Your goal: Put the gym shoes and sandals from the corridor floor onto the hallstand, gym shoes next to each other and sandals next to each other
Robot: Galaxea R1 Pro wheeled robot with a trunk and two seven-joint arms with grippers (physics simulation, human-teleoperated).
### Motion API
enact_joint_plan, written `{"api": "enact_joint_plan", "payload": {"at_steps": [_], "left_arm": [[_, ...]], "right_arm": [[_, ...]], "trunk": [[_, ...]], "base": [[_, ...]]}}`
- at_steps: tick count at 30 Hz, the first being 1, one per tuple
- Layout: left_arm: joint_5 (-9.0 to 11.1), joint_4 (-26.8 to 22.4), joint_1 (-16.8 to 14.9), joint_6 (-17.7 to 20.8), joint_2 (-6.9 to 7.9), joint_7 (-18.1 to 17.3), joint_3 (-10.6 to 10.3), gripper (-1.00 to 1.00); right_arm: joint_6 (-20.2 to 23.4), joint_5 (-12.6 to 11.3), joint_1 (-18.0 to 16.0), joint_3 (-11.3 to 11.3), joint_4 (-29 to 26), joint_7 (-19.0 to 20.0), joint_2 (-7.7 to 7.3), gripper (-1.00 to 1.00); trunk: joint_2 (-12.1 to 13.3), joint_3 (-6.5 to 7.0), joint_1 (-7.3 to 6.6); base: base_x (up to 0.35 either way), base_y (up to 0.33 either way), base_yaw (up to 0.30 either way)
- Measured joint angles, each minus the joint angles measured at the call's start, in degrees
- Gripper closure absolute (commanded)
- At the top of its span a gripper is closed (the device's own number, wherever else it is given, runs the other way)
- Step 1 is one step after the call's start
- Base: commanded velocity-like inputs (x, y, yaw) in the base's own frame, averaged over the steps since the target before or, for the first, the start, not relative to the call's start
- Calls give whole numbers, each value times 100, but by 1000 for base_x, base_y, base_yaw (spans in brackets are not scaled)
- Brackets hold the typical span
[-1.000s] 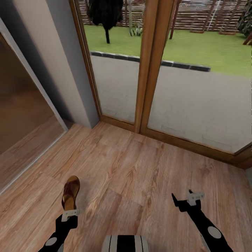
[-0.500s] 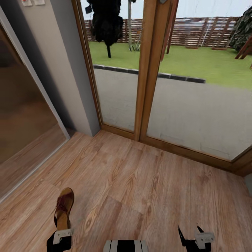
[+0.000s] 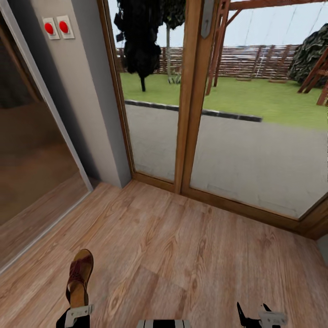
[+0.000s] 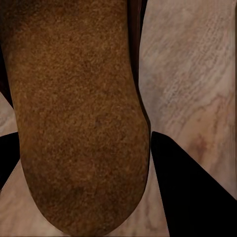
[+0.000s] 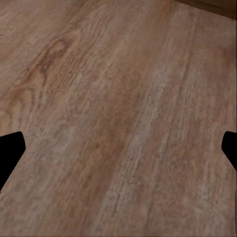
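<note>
One brown sandal [image 3: 80, 275] with a tan footbed hangs low over the corridor floor [image 3: 182, 255] at the lower left of the head view. My left gripper [image 3: 76, 310] is shut on its heel end. In the left wrist view the sandal's footbed [image 4: 79, 113] lies between the black fingers [image 4: 192, 192]. My right gripper [image 3: 256, 317] is at the lower right, open, with bare wood planks between its fingertips [image 5: 10, 148]. The gym shoes and the hallstand are out of view.
Ahead stands a tall glass door [image 3: 255, 150] in a wooden frame [image 3: 191, 91], with a garden behind it. A grey wall pier with two red switches [image 3: 57, 28] is at the left, beside a dark sliding panel [image 3: 27, 150].
The head camera has tilted upward, so the floor and both arms sit lower in the picture. The sandal has stayed in the left gripper. The right gripper is still open.
</note>
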Motion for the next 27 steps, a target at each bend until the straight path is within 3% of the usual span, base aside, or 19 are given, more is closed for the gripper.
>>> {"api": "enact_joint_plan", "payload": {"at_steps": [5, 27], "left_arm": [[-2, 52, 1, -1, -18, 0, -13, 100], [2, 82, 1, -3, -25, 0, 0, 100]], "right_arm": [[0, -387, 0, -5, 2, 0, 2, -100], [1, -452, 0, -10, -8, -17, 0, -100]], "trunk": [[7, 156, -13], [75, 781, -88]], "base": [[0, 0, 0], [0, 0, 0]]}}
